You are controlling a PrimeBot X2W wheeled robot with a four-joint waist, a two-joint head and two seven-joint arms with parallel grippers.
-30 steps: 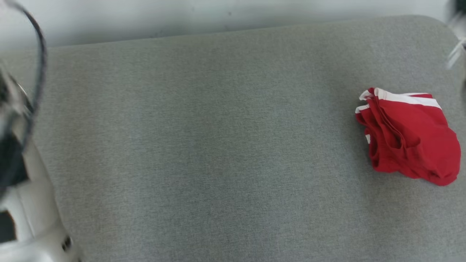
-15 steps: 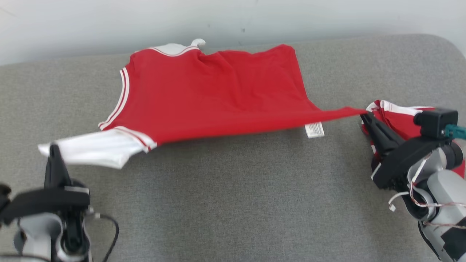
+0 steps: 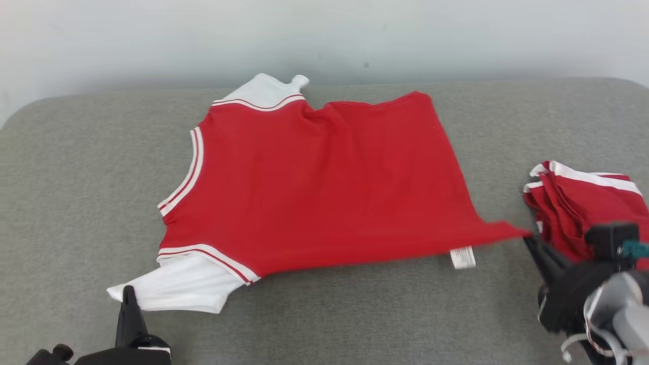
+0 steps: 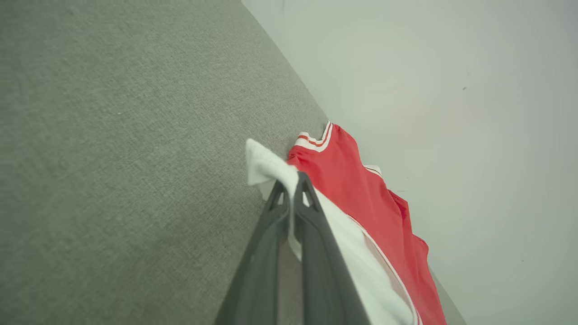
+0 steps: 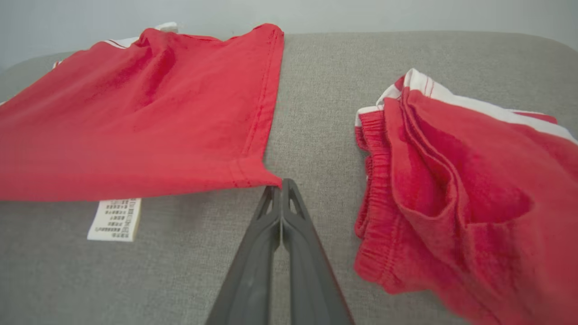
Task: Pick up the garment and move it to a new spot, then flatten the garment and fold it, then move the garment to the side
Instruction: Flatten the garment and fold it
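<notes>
Now lays garment (image 3: 314,187) stretched out just left of red bundle (image 3: 583,203), pinching sleeve (image 3: 177,289) with left gripper (image 3: 128,294), hem corner (image 3: 507,234) with right gripper (image 3: 530,241); begins flattening.

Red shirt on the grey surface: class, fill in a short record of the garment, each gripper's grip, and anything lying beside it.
garment: red shirt, spread mostly flat on grey surface
left gripper: shut on the shirt's white sleeve
right gripper: shut on the hem corner
label: white tag showing below the hem
beside it: bunched red garment, apart from the shirt
</notes>
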